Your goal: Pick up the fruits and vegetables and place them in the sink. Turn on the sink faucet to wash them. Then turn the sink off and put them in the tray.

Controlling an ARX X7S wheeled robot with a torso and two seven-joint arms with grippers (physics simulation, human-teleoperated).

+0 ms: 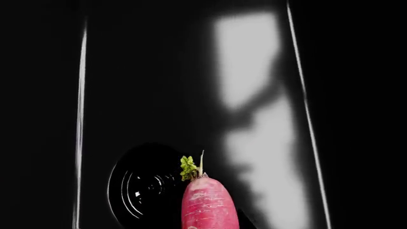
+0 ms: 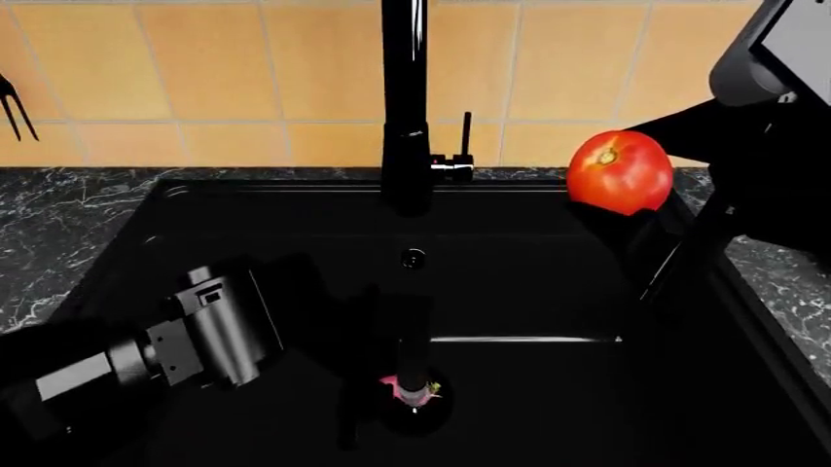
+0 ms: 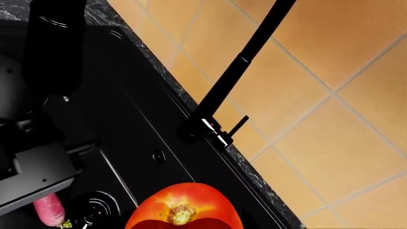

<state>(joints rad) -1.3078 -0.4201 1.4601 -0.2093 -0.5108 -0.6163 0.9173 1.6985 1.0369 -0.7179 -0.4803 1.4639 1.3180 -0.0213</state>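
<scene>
Lowering radish [image 1: 208, 205] toward drain [image 1: 141, 187] of sink [image 2: 143, 248]: left gripper [image 2: 413, 387] pinches it low inside basin for gentle release. Right gripper holds tomato; it [image 2: 621, 171] hangs above sink's right rim, awaiting drop.

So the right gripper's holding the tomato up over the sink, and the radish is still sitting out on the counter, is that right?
Not quite. The right gripper does hold the tomato over the sink, but the radish is not on the counter. It is down in the black basin by the round drain, as the left wrist view shows.
</scene>
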